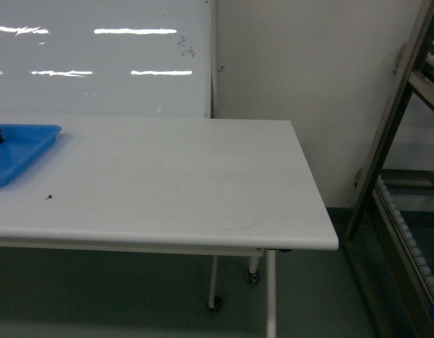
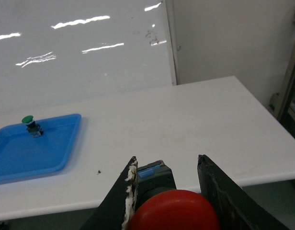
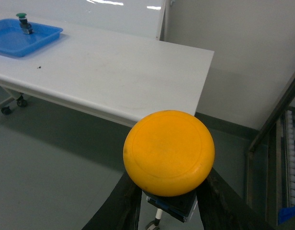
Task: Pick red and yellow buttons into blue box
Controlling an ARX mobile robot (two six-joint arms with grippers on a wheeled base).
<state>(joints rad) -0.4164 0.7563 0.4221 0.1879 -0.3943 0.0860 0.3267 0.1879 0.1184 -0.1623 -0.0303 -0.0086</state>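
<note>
Left gripper (image 2: 169,191): fingers clamped on red button (image 2: 174,211), above white worktop (image 2: 195,124). Right gripper (image 3: 169,203): fingers clamped on yellow button (image 3: 169,152). Green button (image 2: 30,125): upright in shallow blue tray (image 2: 23,158), ten o'clock of left gripper.

The left gripper (image 2: 169,191) is clamped on the red button (image 2: 174,211), which is held between its dark fingers (image 2: 221,191). The right gripper (image 3: 169,203) is closed on the yellow button (image 3: 169,152), cap facing the wrist camera.

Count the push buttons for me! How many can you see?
3. The red button sits in the left gripper, the yellow button in the right gripper, and the green button on the blue tray.
</note>
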